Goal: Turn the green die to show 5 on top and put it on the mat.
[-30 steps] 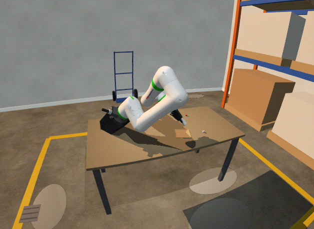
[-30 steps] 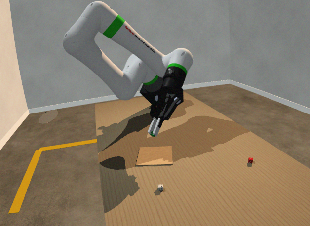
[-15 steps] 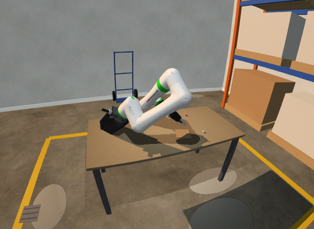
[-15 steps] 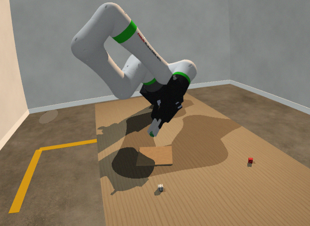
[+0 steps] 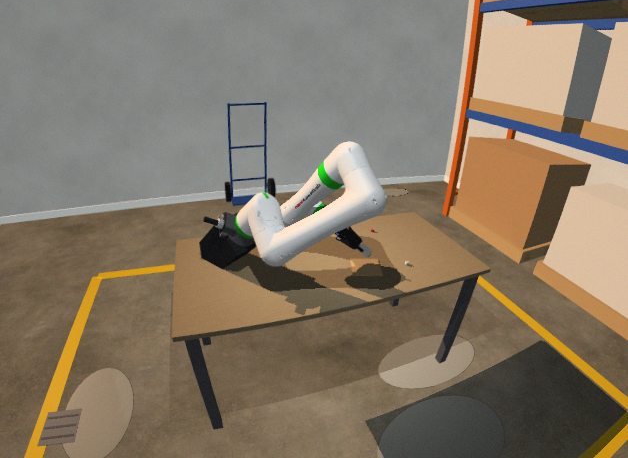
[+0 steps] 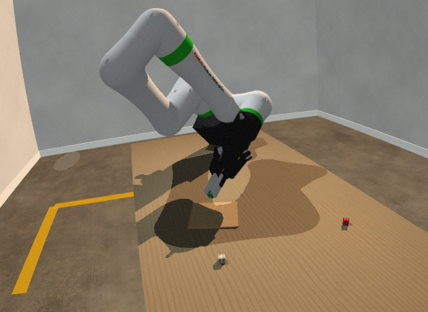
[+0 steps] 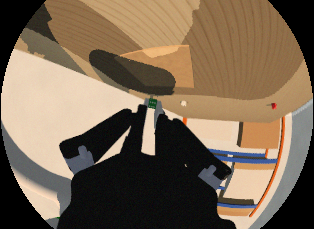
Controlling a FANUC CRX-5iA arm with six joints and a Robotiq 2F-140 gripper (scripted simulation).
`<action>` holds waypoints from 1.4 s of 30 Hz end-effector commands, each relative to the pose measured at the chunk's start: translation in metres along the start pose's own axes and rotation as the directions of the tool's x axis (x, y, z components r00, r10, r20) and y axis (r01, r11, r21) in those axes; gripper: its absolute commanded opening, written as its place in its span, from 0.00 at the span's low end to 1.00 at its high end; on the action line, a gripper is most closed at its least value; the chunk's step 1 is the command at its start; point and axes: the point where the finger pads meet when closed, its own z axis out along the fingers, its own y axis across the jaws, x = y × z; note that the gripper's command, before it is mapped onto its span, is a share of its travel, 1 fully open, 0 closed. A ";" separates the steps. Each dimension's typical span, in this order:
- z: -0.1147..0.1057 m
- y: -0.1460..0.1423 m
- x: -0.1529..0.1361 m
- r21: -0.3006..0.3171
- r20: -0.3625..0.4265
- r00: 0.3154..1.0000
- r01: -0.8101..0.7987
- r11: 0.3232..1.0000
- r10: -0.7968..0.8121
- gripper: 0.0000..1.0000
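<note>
White arm sections fold above the wooden table [image 5: 218, 300] [image 6: 311, 259] [image 7: 220, 58] in the top view, and we use the mat [image 5: 357, 264] [image 6: 231, 214] [image 7: 177, 63] as our landmark: the gripper [image 5: 366, 251] [image 6: 211, 195] [image 7: 151, 105] slants down just beside it, with the white die [image 5: 407, 263] [image 6: 221, 258] [image 7: 183, 103] on one side of it and the red die [image 5: 372, 230] [image 6: 345, 221] [image 7: 274, 106] farther off. From the exterior view we see the fingers nearly closed, pinching the green die [image 6: 210, 193] [image 7: 152, 103] at their tips, above the table near the mat's far edge. We judge that letting go at this tilt could drop it on an edge and roll it to a wrong number, and that a grip this near the tips could let it pivot if it met the mat askew. Lowered where it is, it might straddle the mat's rim and not sit flat. In the wrist view we get the green die between both fingertips, pips facing us, which the top view does not show; we cannot tell which number will end up on top. Only the exterior view makes the gap under the fingers plain to us.
</note>
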 end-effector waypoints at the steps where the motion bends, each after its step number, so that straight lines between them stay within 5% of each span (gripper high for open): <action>1: 0.009 0.001 0.016 -0.002 0.002 1.000 -0.001 1.000 0.001 0.16; 14: 0.022 0.001 0.040 -0.002 0.002 1.000 -0.001 1.000 0.001 0.16; 42: 0.022 0.001 0.041 -0.002 0.002 1.000 -0.001 1.000 0.001 0.16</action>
